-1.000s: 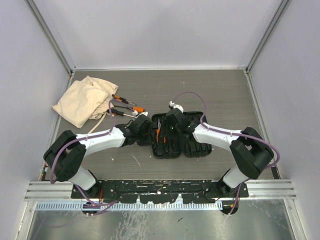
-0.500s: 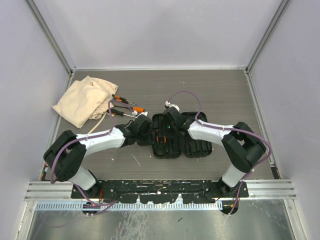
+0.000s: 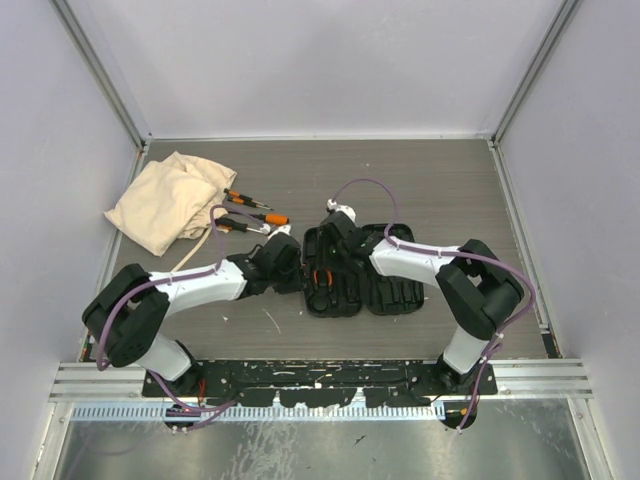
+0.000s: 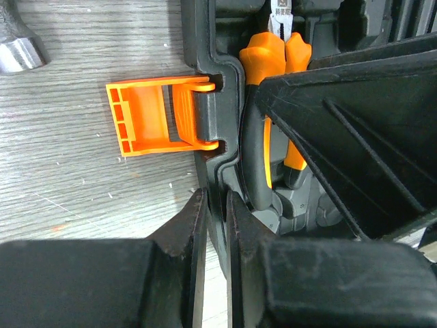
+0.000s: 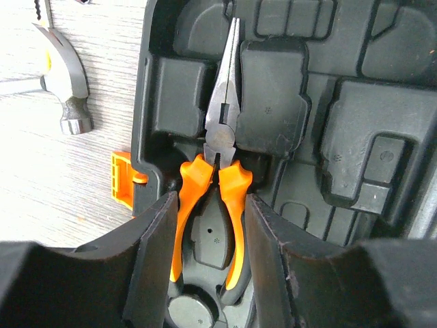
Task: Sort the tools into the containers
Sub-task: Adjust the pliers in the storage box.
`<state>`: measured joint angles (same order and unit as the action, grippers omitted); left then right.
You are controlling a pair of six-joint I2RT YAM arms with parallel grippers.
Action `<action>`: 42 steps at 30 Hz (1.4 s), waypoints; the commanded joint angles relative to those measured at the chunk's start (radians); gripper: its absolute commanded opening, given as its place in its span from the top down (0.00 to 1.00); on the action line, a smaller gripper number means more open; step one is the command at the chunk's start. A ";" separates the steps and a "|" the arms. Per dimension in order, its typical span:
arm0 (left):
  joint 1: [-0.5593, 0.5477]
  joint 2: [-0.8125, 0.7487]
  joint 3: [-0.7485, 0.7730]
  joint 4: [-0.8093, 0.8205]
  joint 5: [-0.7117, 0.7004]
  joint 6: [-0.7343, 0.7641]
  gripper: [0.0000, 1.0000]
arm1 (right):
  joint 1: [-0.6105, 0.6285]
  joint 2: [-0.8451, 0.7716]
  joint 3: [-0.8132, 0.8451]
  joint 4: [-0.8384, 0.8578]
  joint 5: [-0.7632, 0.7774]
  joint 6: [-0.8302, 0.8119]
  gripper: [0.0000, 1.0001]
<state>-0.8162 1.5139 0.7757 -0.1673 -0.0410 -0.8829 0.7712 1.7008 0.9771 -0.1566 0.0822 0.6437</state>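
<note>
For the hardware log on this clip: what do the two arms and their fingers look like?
Both are alike. The left arm and right arm each have a white forearm link between bulky black joint housings. A thin purple cable loops loosely along each. The left fingers and right fingers are matte black, tapering wedges. No lettering or markings can be made out.

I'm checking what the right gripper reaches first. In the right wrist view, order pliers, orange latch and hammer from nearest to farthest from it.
1. pliers: handles between the jaws of the right gripper, in the case.
2. orange latch: to the left, on the case's edge.
3. hammer: farther up-left, on the table.
</note>
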 commanded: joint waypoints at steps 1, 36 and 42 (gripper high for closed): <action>-0.011 0.039 -0.046 0.080 -0.008 -0.023 1.00 | 0.046 0.058 -0.020 -0.058 0.006 -0.008 0.54; -0.009 0.021 -0.001 0.020 -0.034 -0.008 0.95 | 0.022 -0.208 -0.145 0.161 -0.041 0.090 0.49; -0.009 0.017 0.023 -0.013 -0.038 0.004 0.83 | -0.051 -0.297 -0.209 0.180 -0.065 0.094 0.45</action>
<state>-0.8181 1.5169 0.7685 -0.1349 -0.0490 -0.9203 0.7662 1.4605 0.7956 -0.0223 0.0525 0.7147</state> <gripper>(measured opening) 0.136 0.549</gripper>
